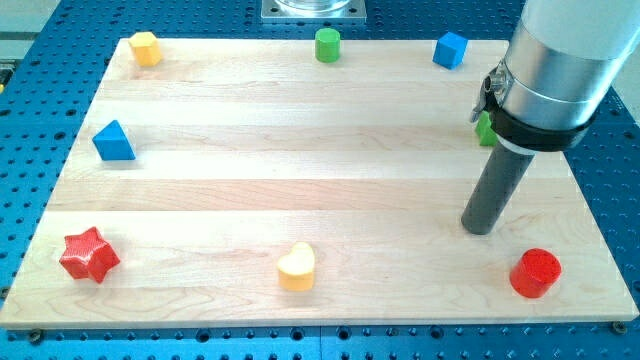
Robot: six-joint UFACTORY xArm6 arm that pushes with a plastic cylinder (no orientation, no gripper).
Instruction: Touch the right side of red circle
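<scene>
The red circle (535,272) sits on the wooden board (300,160) near the view's bottom right corner. My tip (480,228) rests on the board up and to the left of the red circle, a short gap away and not touching it. The dark rod rises from the tip toward the arm's grey body at the view's top right.
A yellow heart (296,267) lies at the bottom centre and a red star (88,255) at bottom left. A blue triangle (113,141) is at the left, a yellow block (146,47) top left, a green cylinder (327,44) top centre, a blue cube (450,49) top right. A green block (485,129) is partly hidden behind the arm.
</scene>
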